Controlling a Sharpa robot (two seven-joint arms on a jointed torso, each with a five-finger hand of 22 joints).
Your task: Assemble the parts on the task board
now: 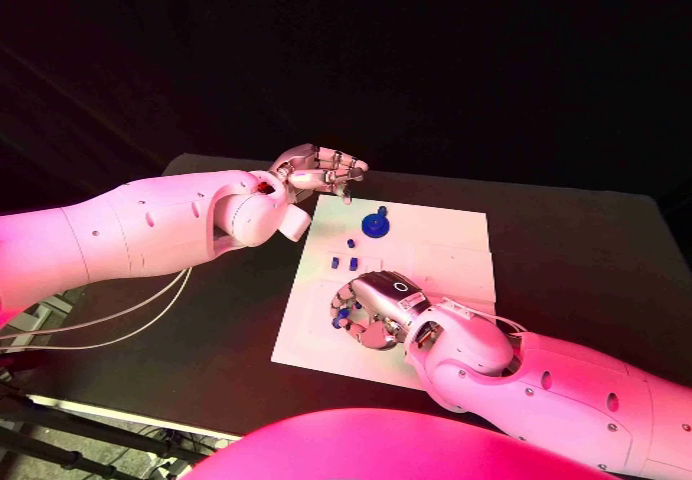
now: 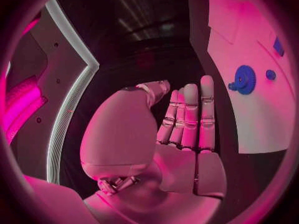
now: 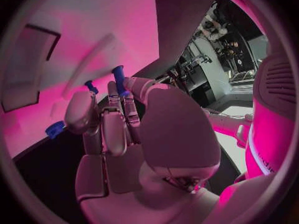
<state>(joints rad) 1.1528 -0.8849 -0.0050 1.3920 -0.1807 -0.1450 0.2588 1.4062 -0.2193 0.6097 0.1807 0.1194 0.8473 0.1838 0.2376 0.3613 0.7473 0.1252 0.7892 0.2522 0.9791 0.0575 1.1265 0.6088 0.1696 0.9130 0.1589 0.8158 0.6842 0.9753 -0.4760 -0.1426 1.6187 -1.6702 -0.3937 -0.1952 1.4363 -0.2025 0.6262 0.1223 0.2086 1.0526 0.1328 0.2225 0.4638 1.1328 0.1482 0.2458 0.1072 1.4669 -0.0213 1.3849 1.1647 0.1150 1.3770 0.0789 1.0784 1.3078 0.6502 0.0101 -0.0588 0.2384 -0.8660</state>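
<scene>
Right robot hand (image 1: 372, 308) grasping blue part (image 3: 118, 77) over task board (image 1: 447, 262); left robot hand (image 1: 320, 168) released.

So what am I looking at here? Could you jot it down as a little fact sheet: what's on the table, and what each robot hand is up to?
Table: black
Task board: white plate in the middle of the table
Blue gear: round toothed part near the board's far edge
Small blue parts: a few pegs mid-board
Left robot hand: raised beyond the board's far-left corner, fingers straight, holding nothing
Right robot hand: raised over the board's near-left part, fingers around a blue peg; whether it truly grips it is unclear
</scene>
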